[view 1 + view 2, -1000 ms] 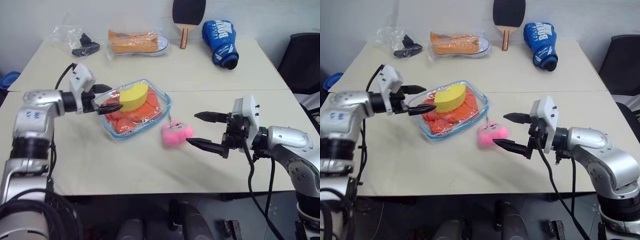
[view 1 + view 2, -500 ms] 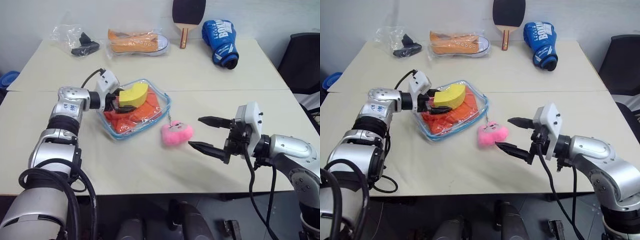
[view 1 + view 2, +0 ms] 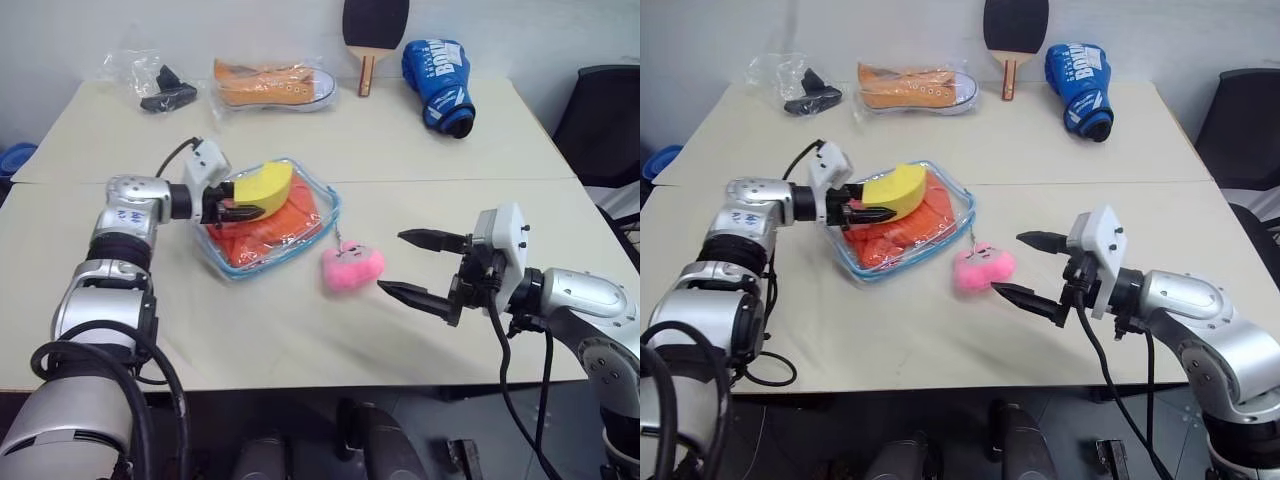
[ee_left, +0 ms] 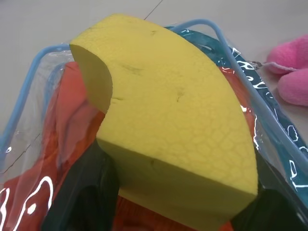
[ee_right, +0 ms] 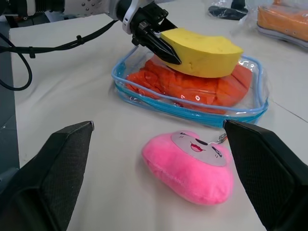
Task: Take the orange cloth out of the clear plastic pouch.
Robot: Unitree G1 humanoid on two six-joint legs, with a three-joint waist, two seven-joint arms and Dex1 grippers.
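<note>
The left gripper (image 3: pixel 862 212) is pinching the yellow sponge (image 3: pixel 896 190) sitting on the clear plastic pouch (image 3: pixel 962 222); lifting it away gently should uncover the orange cloth (image 3: pixel 908 228). The right gripper (image 3: pixel 1028 266) is waiting wide open.

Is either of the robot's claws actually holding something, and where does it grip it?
The left gripper pinches the near end of the yellow foam wedge lying on the clear plastic pouch. The right gripper holds nothing.
</note>
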